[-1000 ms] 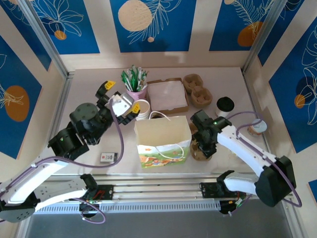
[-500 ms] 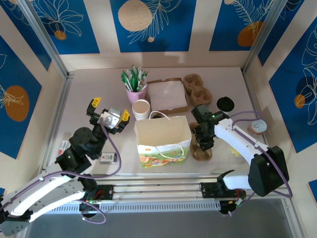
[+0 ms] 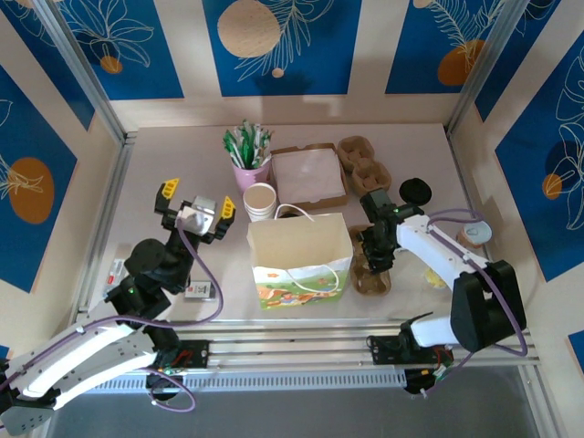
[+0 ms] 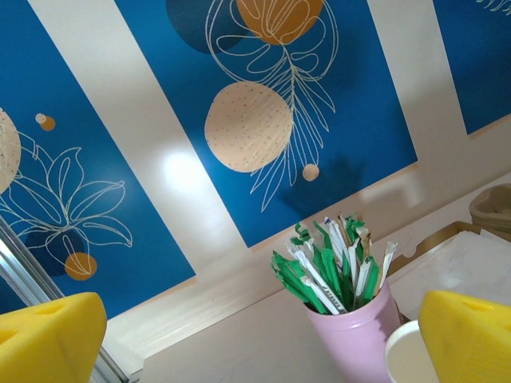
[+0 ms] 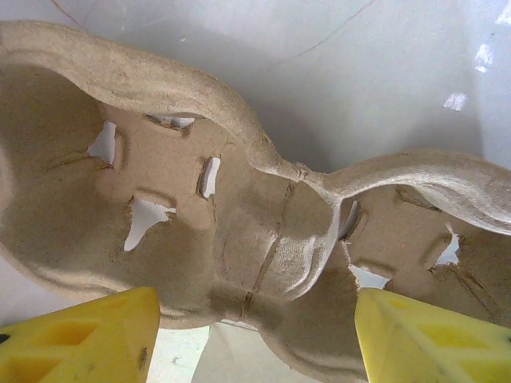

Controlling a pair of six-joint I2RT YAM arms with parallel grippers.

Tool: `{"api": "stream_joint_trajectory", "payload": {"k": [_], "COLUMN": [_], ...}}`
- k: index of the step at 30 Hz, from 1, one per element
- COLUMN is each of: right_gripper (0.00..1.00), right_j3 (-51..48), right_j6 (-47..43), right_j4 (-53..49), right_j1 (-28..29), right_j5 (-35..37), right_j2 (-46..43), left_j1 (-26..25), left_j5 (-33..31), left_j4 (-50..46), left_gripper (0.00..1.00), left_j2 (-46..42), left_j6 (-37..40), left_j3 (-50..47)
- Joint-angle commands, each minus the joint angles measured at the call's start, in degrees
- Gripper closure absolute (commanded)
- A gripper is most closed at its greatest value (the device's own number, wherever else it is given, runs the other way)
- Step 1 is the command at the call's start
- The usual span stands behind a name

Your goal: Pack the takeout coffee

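Blue wall panels [image 4: 355, 96] bear white leaf outlines, pink cup [image 4: 355, 339] holds green-white sticks [image 4: 327, 267], takeout coffee [image 3: 415, 191] wears a black lid.

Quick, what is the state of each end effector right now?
Left end effector: open, holding nothing.
Right end effector: open, above the cardboard cup carrier.

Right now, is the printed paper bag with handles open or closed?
Open. The white printed paper bag stands upright, its rectangular mouth spread wide in the top view.

We've got a small white-and-red box by the left edge; the paper bag [image 3: 299, 265] blocks the near middle; the takeout coffee [image 3: 415, 192] is clear toward the right edge.
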Motion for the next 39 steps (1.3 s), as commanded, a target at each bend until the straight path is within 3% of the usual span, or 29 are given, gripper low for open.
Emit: {"api": "stream_joint_trajectory", "payload": {"k": [1, 18, 39], "right_gripper": [0.33, 0.2, 0.2], "right_j3": [-0.3, -1.2, -2.4], "right_j6": [-0.5, 0.4, 2.2], "right_j4": [0.4, 2.8, 4.6], "right_j1": [-0.3, -0.8, -1.4], "right_j5": [-1.6, -2.8, -2.1], "right_j2": [1.3, 5.6, 10.3], "left_j1": [0.5, 0.4, 0.5], "left_j5": [-1.2, -0.5, -0.1], "left_j4": [3.2, 3.0, 2.5], "left_gripper": [0.0, 0.0, 0.01], "left_j2": [-0.7, -0.5, 0.0], "left_j6": [1.3, 2.0, 2.4], "left_j3": [-0.5, -0.9, -0.9]}}
